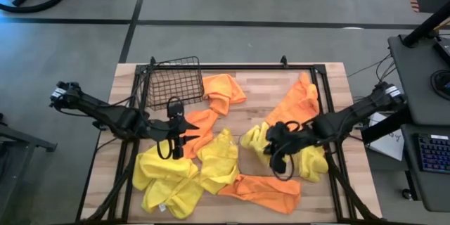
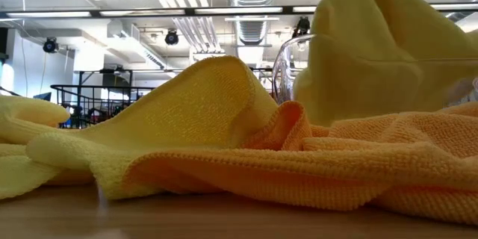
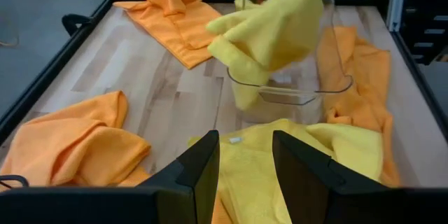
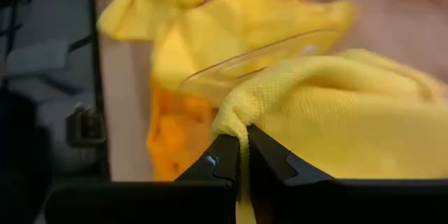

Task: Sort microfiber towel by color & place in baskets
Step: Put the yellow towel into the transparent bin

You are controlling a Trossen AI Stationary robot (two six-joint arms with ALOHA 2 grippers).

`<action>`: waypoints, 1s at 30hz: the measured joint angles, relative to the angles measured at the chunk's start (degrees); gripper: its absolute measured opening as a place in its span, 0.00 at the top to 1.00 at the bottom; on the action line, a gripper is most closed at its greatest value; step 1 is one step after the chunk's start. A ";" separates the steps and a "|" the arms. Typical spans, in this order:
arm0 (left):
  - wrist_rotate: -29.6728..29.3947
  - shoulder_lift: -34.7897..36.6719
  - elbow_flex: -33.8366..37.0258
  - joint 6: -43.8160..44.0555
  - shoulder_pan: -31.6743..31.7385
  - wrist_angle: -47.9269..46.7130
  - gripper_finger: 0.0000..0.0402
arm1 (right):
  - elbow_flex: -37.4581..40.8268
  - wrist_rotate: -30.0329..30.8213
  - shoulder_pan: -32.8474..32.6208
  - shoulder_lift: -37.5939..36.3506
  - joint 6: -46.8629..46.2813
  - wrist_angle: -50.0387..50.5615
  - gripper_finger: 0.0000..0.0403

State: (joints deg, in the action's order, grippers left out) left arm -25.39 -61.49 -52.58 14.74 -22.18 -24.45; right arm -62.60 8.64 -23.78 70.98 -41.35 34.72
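Observation:
Orange towels (image 1: 225,91) (image 1: 264,191) and yellow towels (image 1: 165,177) (image 1: 218,158) lie spread and crumpled across the wooden table. The dark wire basket (image 1: 172,81) stands at the far left. The clear bin (image 3: 287,87) stands at centre right. My right gripper (image 4: 242,155) is shut on a yellow towel (image 3: 273,31) above the clear bin. My left gripper (image 3: 245,175) is open. It is at the table's middle left, over an orange towel (image 3: 252,154), with the wire basket just beyond it. My right gripper pinches a bunched fold of the yellow towel (image 4: 241,122) between its two fingers, coming from above. The towel hangs slack below the fingers, over the clear bin's rim (image 4: 259,59). Its lower part reaches down to the bin's wall (image 3: 241,94).
A black metal frame (image 1: 323,91) borders the table's far and side edges. Orange towels (image 1: 299,102) lie beside the clear bin toward the far right, and another (image 3: 77,143) lies near my left gripper. Bare wood (image 3: 161,91) shows between the towels.

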 joint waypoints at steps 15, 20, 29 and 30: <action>0.07 -0.20 0.11 5.18 -4.69 -0.06 0.70 | -0.01 4.88 -0.84 5.56 -7.73 11.72 0.92; 0.04 -0.20 0.22 5.94 -4.69 -0.17 0.70 | -0.01 4.88 -0.84 5.99 -7.73 11.95 0.80; 0.04 -0.19 0.29 8.68 -4.78 -1.33 0.70 | -0.01 2.92 -0.86 3.35 -8.25 15.30 0.49; 0.03 -0.31 0.35 8.85 -4.78 -1.43 0.70 | -0.01 2.93 -0.86 2.99 -8.33 15.79 0.46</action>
State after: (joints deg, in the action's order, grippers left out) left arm -25.36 -61.81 -52.23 23.59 -26.96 -25.88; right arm -62.61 11.57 -24.64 73.97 -49.68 50.51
